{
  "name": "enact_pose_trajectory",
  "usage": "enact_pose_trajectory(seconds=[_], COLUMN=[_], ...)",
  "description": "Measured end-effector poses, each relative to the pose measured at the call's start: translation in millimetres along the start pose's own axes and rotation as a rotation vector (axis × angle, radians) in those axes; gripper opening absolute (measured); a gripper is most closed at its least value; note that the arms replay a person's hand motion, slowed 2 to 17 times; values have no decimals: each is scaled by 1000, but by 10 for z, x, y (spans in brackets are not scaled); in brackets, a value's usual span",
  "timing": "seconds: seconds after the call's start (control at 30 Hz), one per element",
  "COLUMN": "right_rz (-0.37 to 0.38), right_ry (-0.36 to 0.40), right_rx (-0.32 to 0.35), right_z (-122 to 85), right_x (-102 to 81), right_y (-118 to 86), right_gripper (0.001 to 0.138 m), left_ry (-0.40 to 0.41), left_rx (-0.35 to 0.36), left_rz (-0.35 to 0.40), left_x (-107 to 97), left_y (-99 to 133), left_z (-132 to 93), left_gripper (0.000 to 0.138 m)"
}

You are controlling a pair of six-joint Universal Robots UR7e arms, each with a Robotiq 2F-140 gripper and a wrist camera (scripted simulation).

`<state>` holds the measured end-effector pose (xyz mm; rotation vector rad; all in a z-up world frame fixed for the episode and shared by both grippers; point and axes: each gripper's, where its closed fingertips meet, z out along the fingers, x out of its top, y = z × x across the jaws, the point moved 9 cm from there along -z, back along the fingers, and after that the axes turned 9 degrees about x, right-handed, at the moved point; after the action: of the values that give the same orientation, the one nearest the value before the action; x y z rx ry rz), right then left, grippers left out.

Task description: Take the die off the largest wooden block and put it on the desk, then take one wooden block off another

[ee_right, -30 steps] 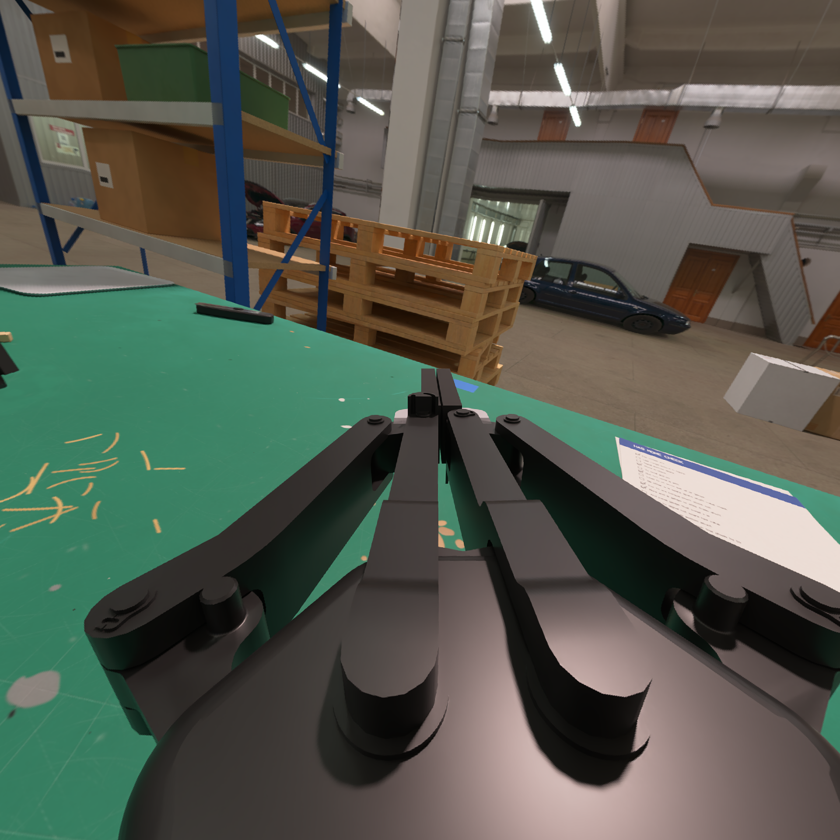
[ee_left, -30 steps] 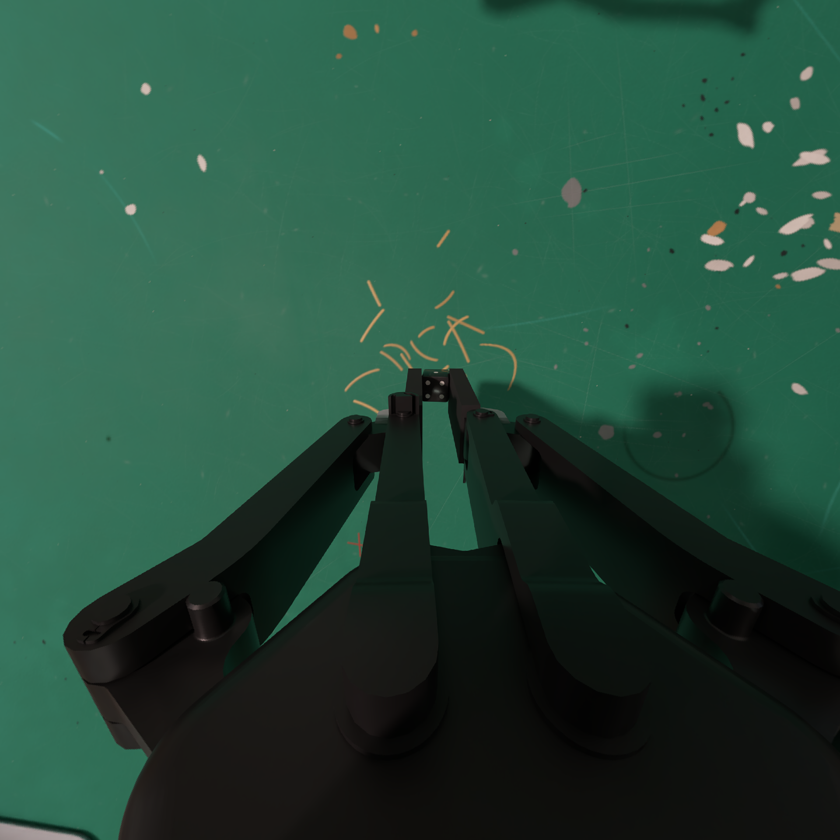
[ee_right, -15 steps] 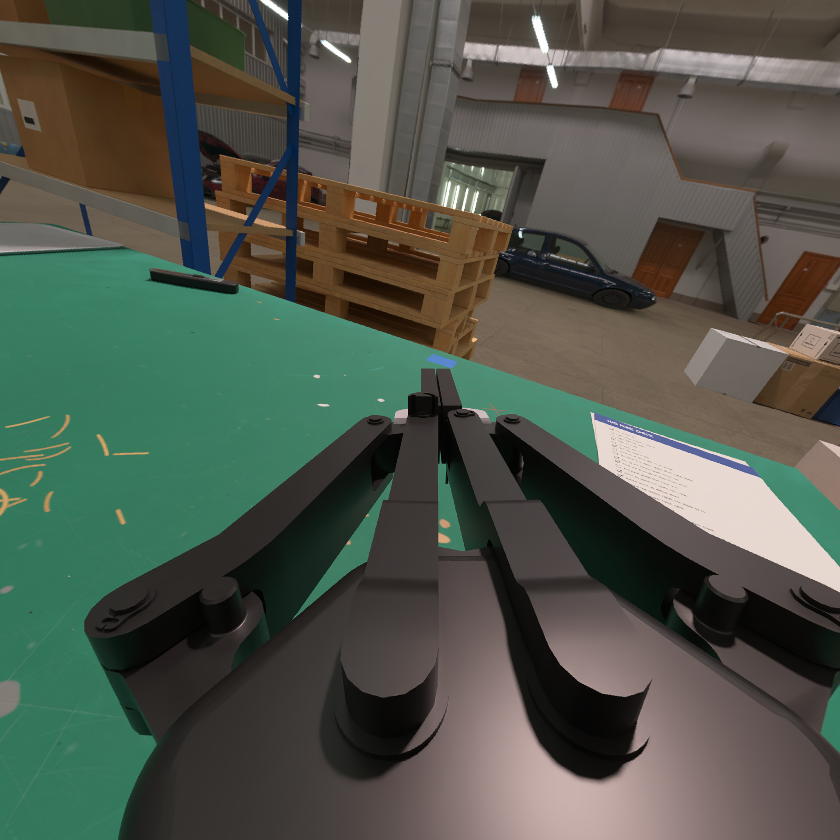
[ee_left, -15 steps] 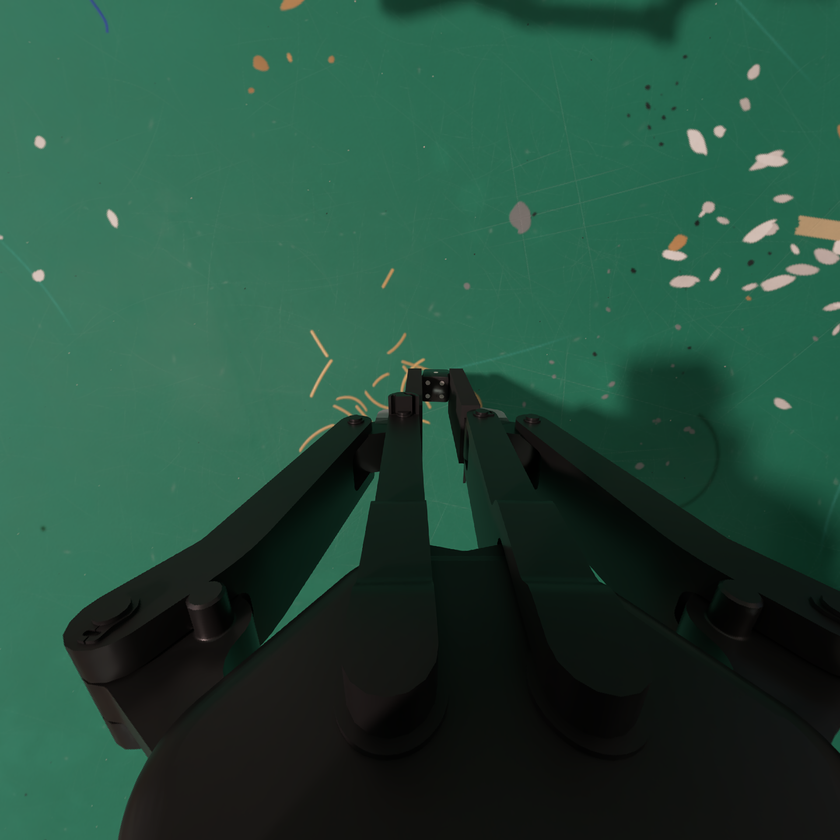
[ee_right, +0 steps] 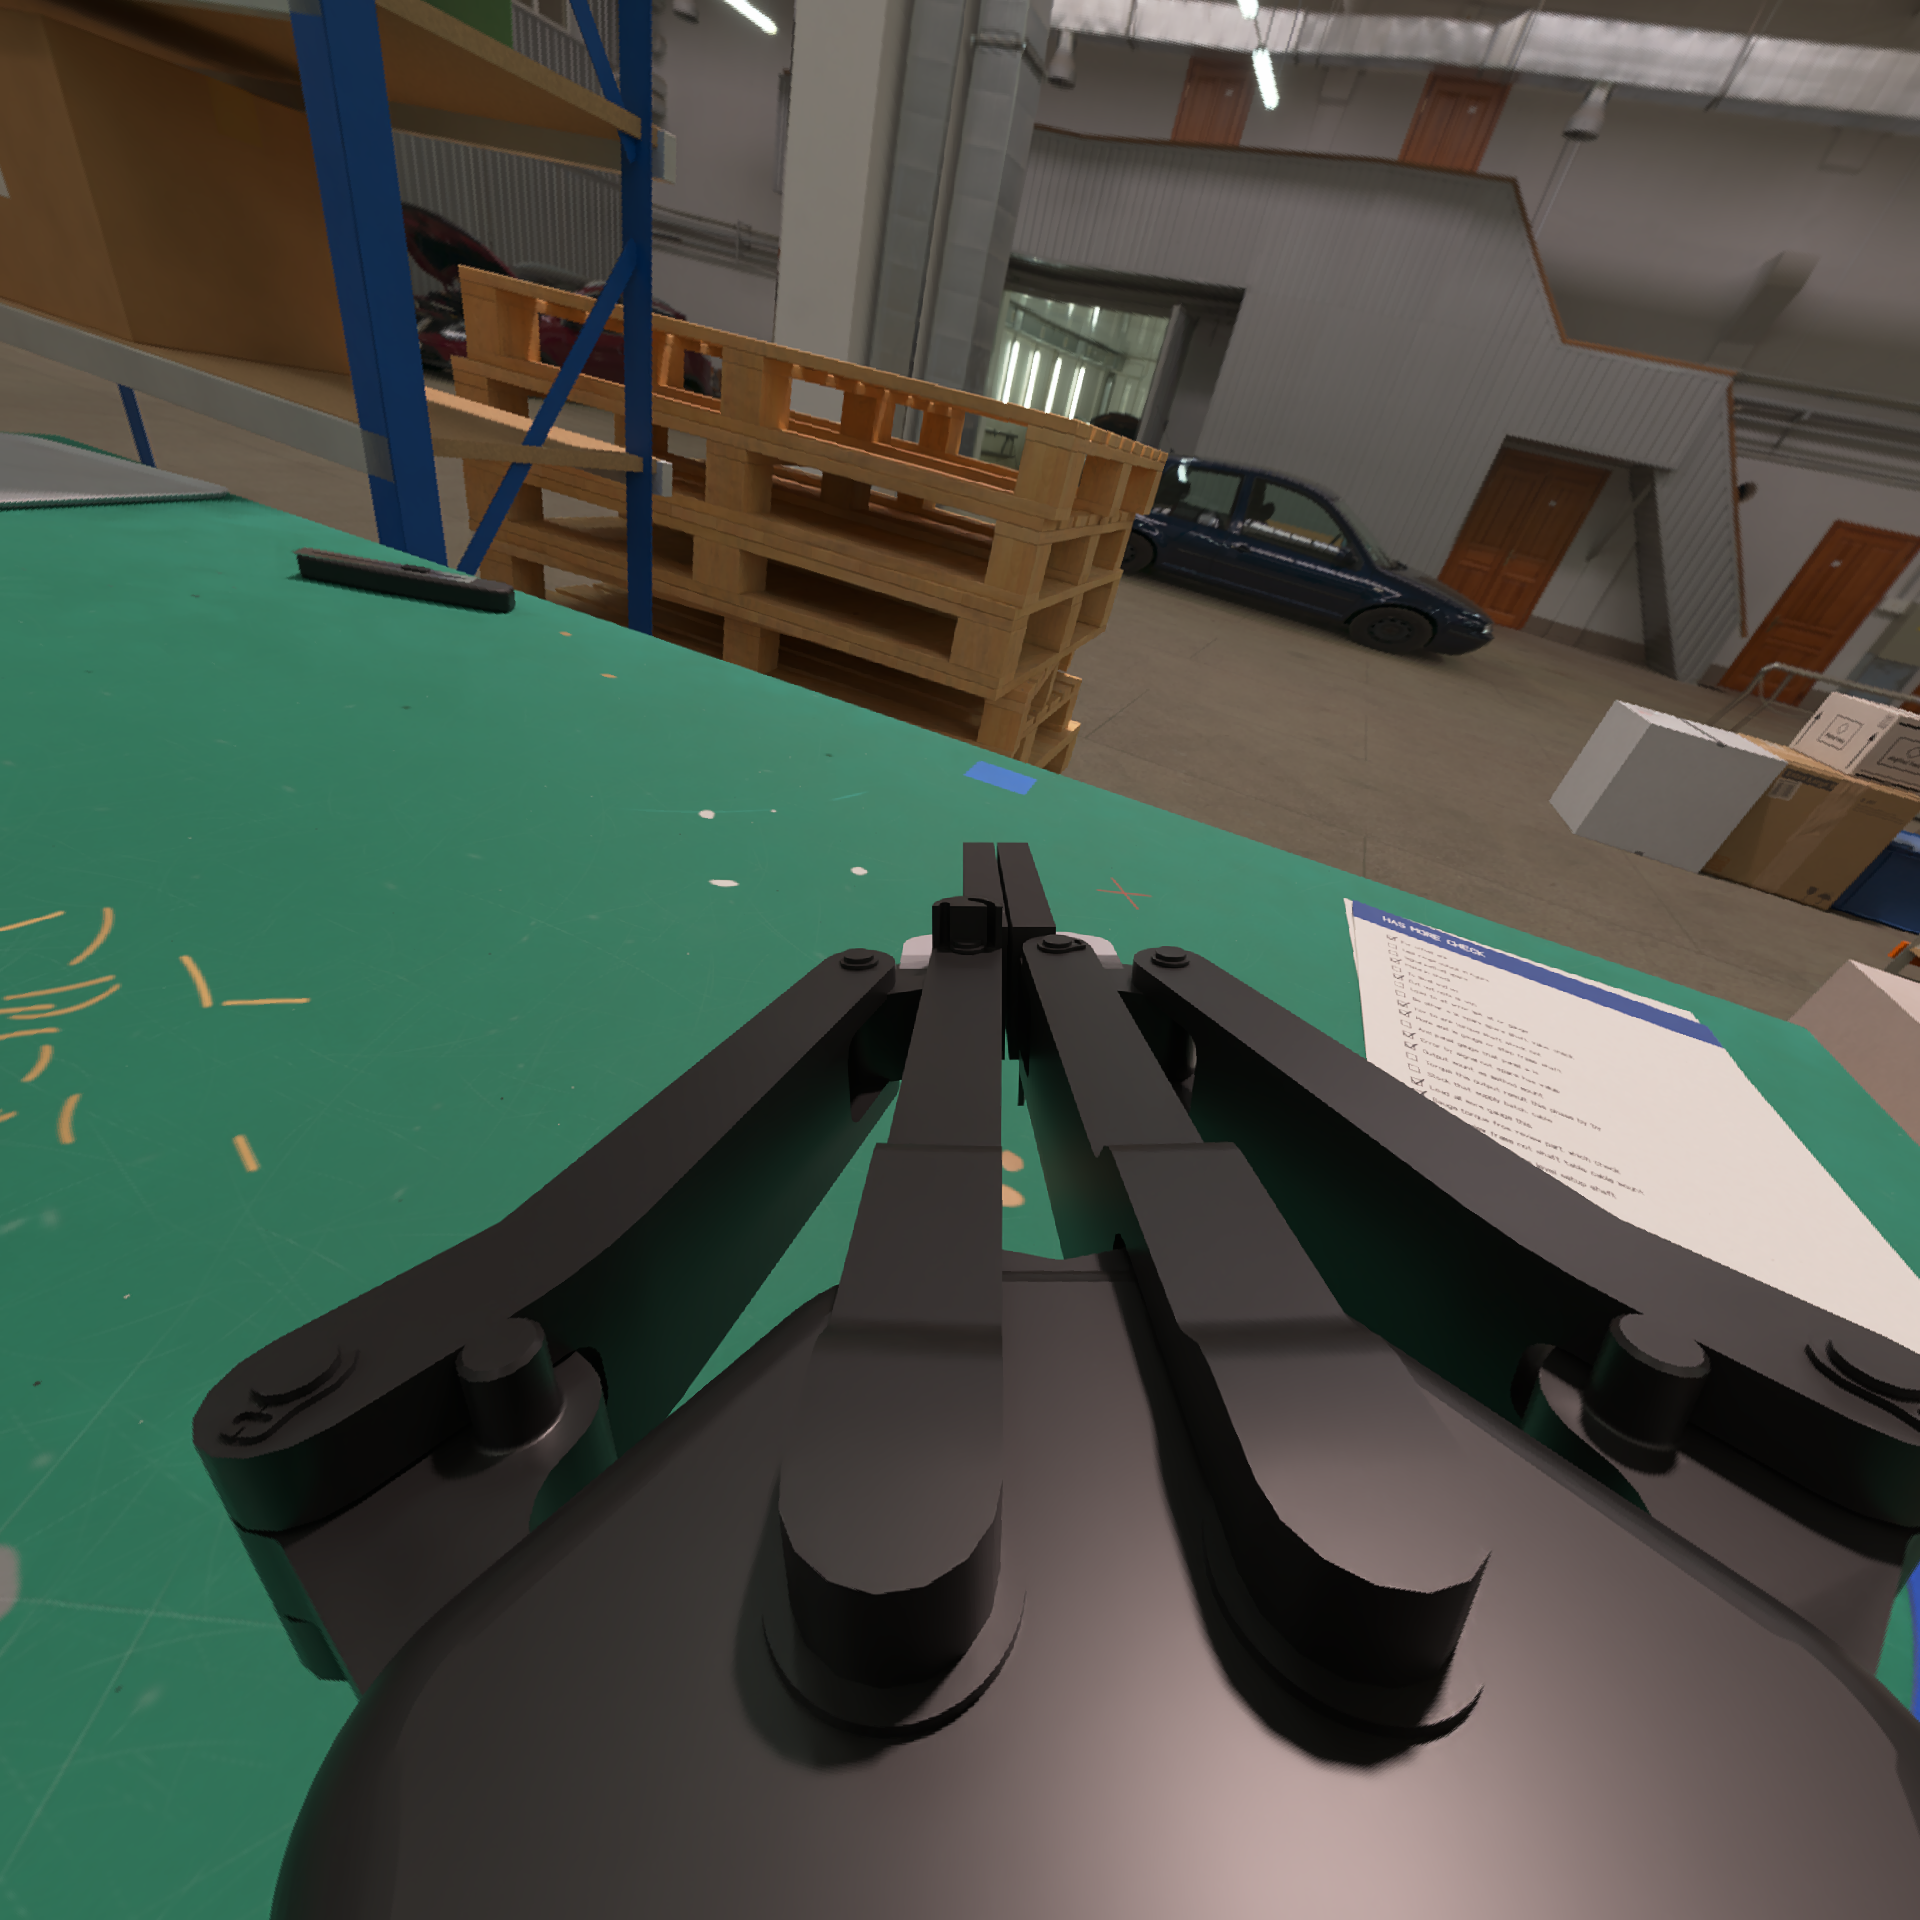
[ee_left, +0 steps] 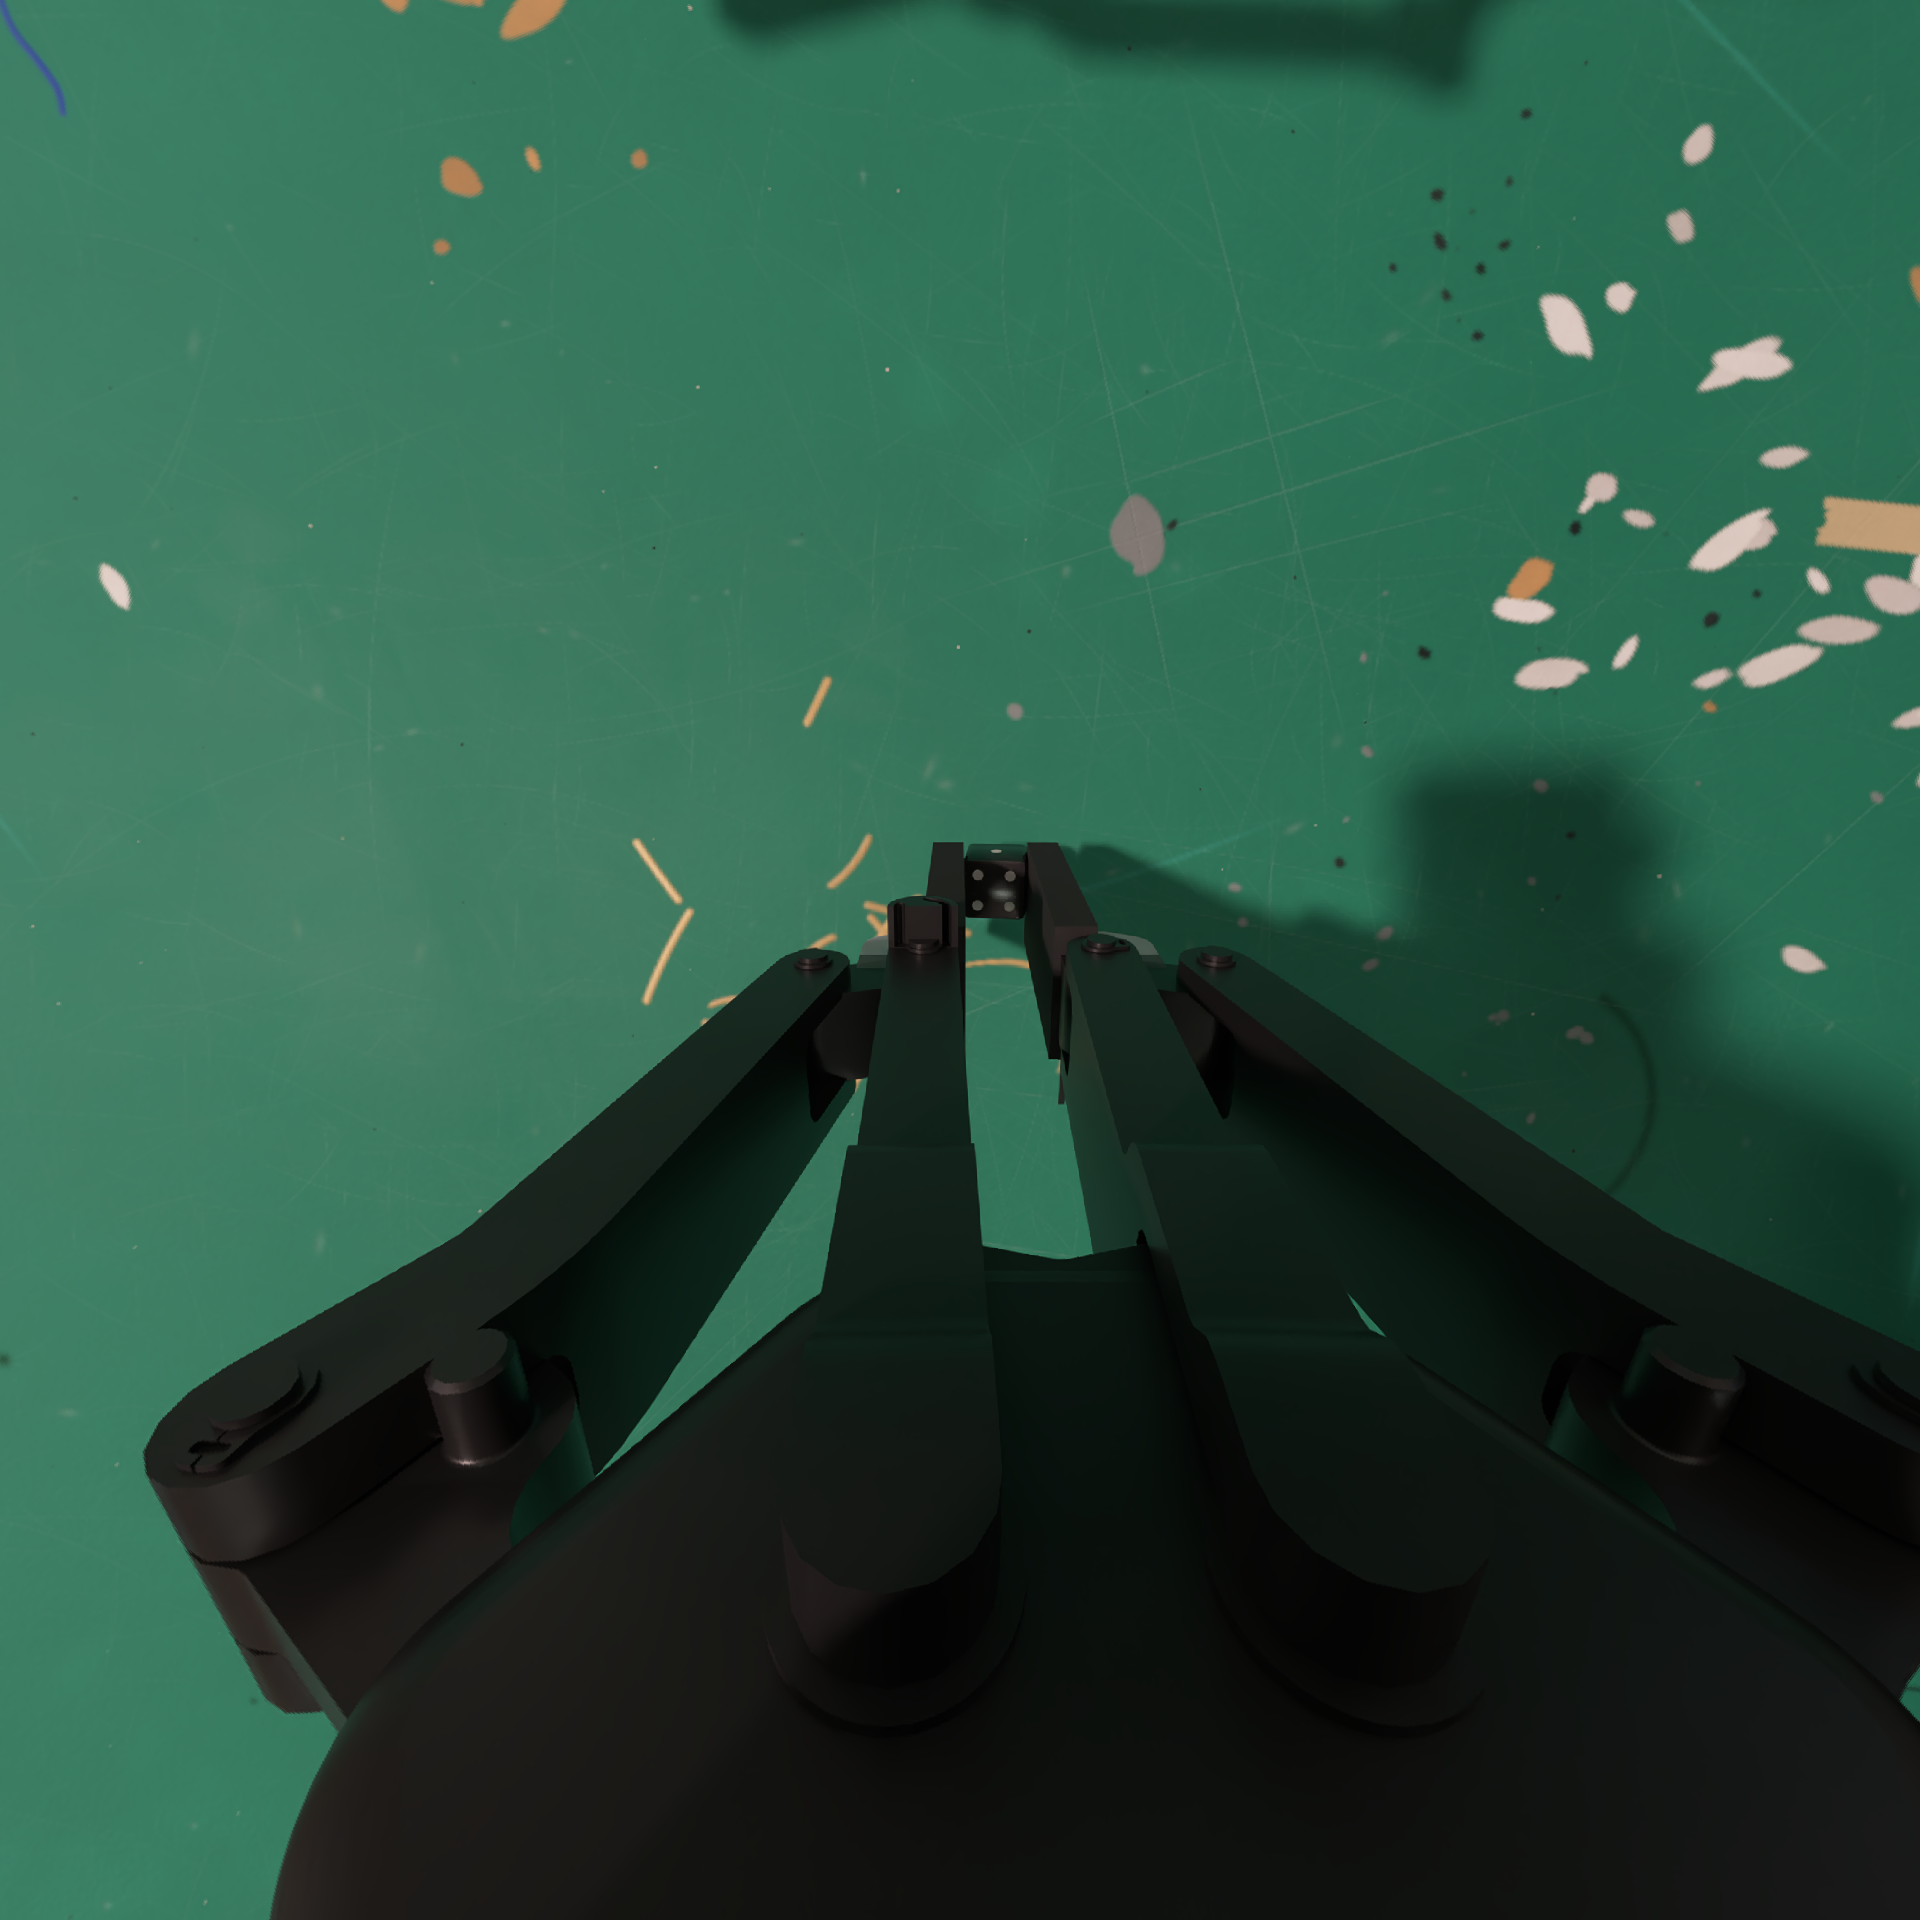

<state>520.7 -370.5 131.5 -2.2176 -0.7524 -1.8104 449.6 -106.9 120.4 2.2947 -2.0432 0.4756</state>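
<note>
My left gripper (ee_left: 994,883) is shut on a small black die (ee_left: 994,885) with pale pips, held between the fingertips above the green desk (ee_left: 623,520). A piece of tan tape on the desk shows at the right edge of the left wrist view. The wooden blocks are out of view. My right gripper (ee_right: 997,868) is shut and empty, held above the green desk (ee_right: 416,831) near its far edge.
A white printed sheet (ee_right: 1621,1122) lies on the desk at the right. A flat black bar (ee_right: 405,579) lies near the far edge. Paint flecks and orange marks (ee_left: 665,914) cover the mat. Beyond the edge stand wooden pallets (ee_right: 810,540) and a blue rack (ee_right: 353,270).
My left gripper has carried the die across the desk; the marks under it slid left and down. My right gripper's view has swung, bringing the sheet and desk edge closer.
</note>
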Motion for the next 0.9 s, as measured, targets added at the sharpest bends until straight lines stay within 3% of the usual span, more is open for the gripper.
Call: enact_pose_trajectory(seconds=[0.9], right_rz=[9], right_ry=[-85], right_rx=[7], right_z=[70], right_x=[-61], right_y=[-12], right_gripper=[1], left_ry=[-13], left_rx=[-7], left_rz=[36], left_x=[152], left_y=[118], left_z=[212], left_gripper=[16])
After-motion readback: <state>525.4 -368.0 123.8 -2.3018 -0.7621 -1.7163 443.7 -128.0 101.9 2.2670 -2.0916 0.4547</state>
